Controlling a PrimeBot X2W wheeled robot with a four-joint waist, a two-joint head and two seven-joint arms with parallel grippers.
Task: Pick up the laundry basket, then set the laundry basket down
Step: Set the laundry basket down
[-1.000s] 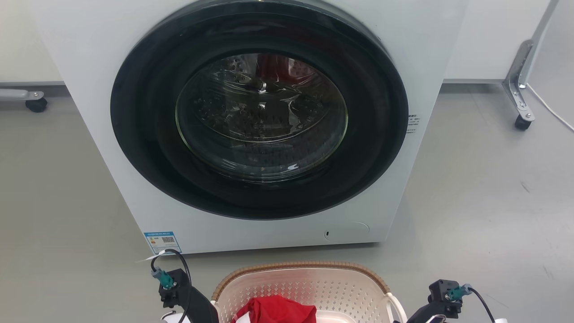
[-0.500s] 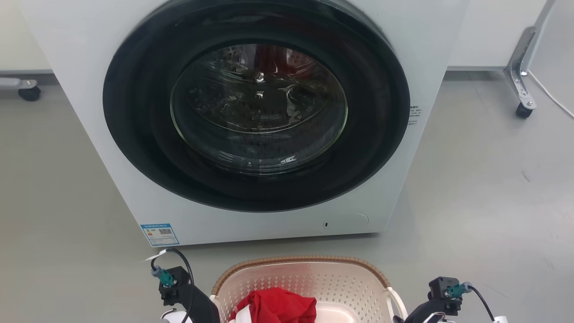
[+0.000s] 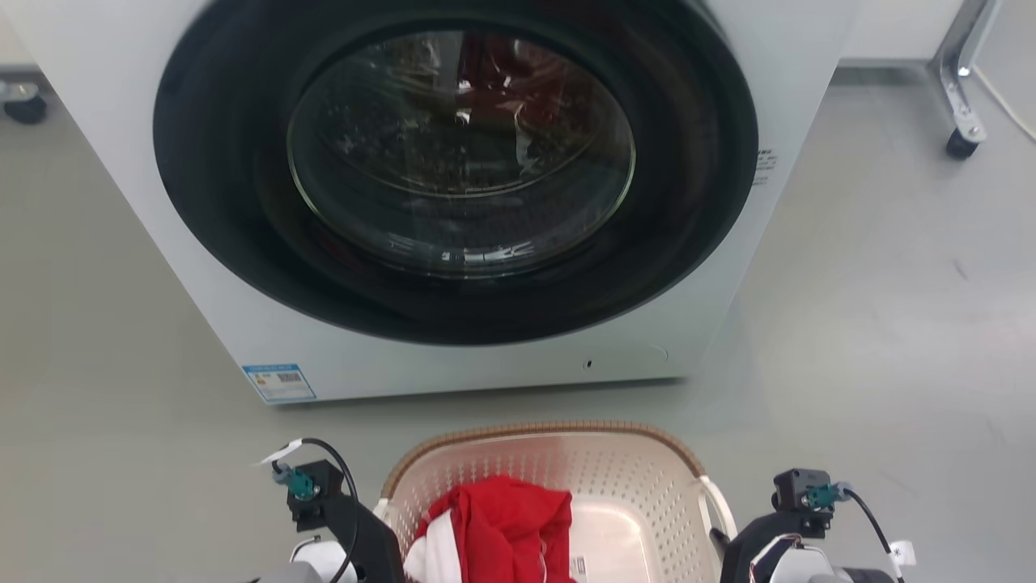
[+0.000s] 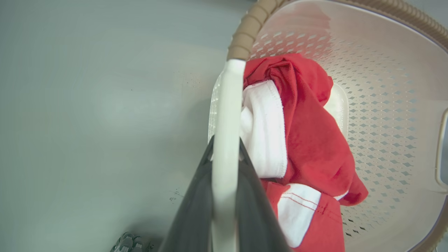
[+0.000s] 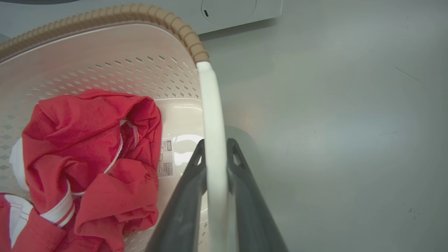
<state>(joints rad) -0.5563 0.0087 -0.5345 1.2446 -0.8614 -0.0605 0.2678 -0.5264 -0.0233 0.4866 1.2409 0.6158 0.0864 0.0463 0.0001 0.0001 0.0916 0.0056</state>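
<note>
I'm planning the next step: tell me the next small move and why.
Probably lower both arms together, keeping level: the left gripper and right gripper are each shut on a handle of the laundry basket, red clothes lie heaped toward its left, and the washing machine stands just ahead.

Light: bright, even and diffuse.
Glare: pale streaks on the door glass (image 3: 461, 154) of the washing machine (image 3: 486, 372).
Shadows: faint and soft on the floor (image 3: 874, 324), beside the laundry basket (image 5: 105, 66).
Blur: head view slightly smeared.
Distortion: wrist views bow at the edges.
</note>
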